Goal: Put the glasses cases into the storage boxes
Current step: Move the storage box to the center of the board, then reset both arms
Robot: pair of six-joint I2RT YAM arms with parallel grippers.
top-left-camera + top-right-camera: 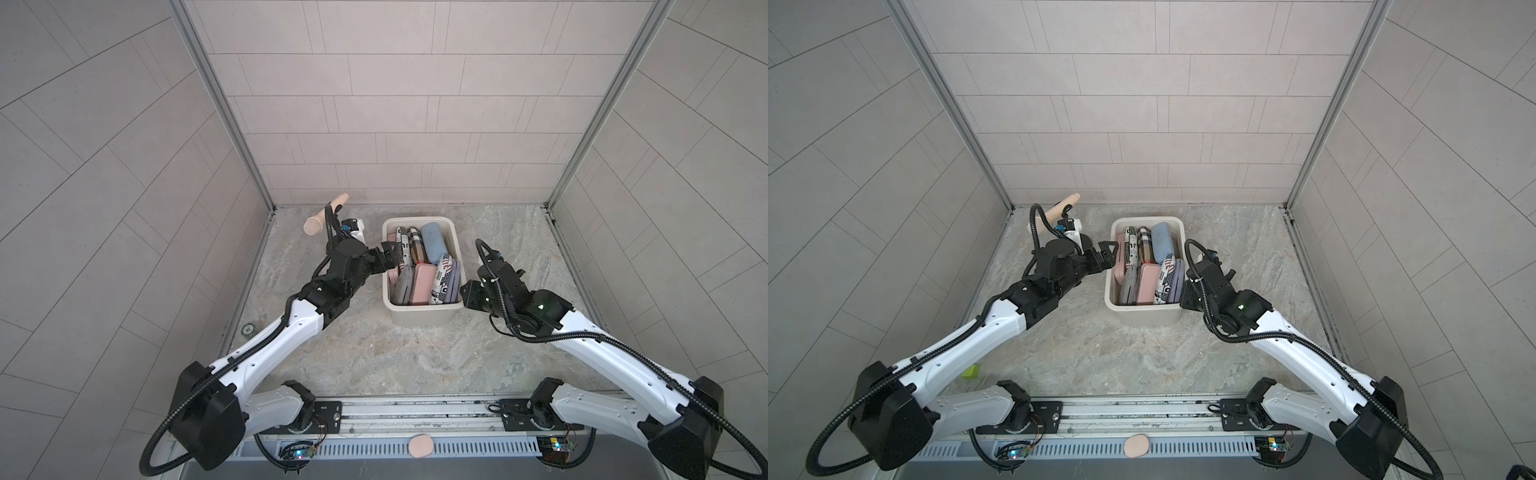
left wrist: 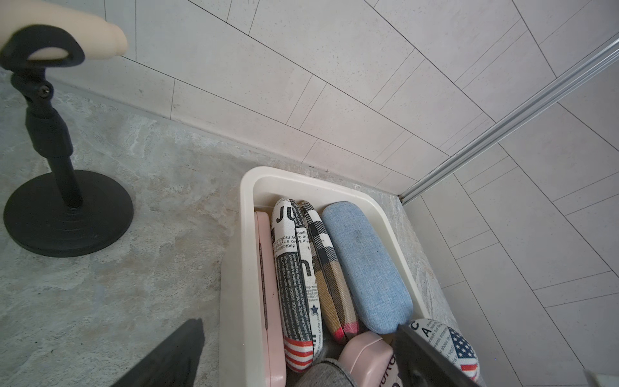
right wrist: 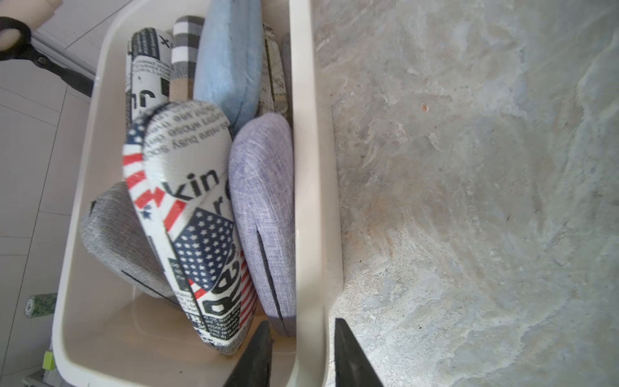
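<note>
Eight glasses cases [image 1: 434,241] are counted, all packed inside one cream tub [image 1: 422,316]. Two grippers are seen at it: the left gripper [image 1: 388,259] is held wide open over the left wall, and the right gripper [image 3: 301,321] is parted, jaws straddling the right wall.

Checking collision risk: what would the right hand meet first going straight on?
The right hand straddles the tub wall; straight on, its inner finger probably meets the lavender case first.
</note>
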